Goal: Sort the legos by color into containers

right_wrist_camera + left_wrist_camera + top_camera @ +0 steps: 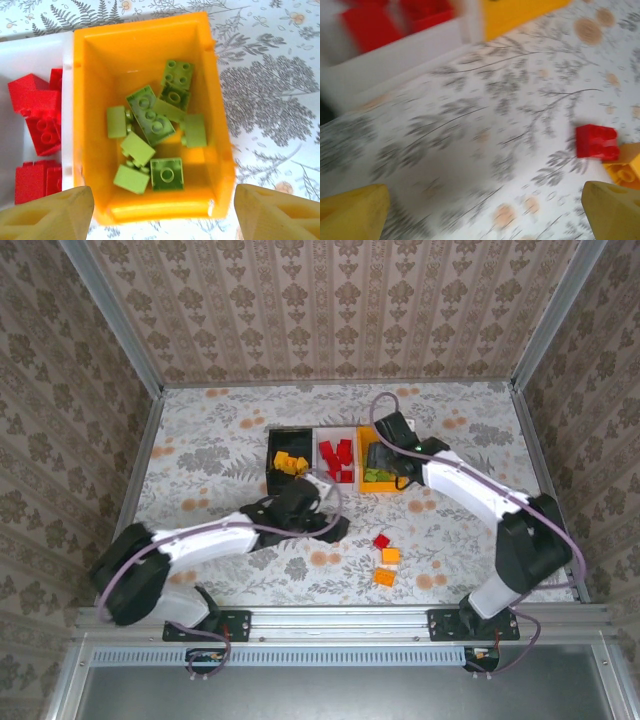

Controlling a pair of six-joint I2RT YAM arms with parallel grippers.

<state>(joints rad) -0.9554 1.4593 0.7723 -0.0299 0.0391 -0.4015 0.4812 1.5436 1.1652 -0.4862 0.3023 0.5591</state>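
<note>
Top external view: three bins stand side by side in a row at the middle of the tabletop. The black bin, on the left, holds orange bricks. The white bin, in the middle, holds red bricks. The orange bin, on the right, holds light green bricks. Three bricks lie loose on the tabletop on the near side of the orange bin, apart from it. These are a loose red brick, a first loose orange brick just beside it, and a second loose orange brick nearer still.

Left wrist view: the left hand is open and holds nothing. Its yellow fingertips sit at the lower corners, with bare tabletop between them. The loose red brick lies ahead of the right-side fingertip, against an orange brick. The white bin and the orange bin appear along the far edge, blurred. From above, this hand sits on the near side of the white bin, left of the loose bricks.

Right wrist view: the right hand is open and holds nothing. It hangs above the orange bin, and its yellow fingertips appear about as wide apart as the bin. The light green bricks lie in a loose heap on the bin floor, studs facing various ways. The white bin touches the orange bin's left wall, with red bricks inside.
</note>
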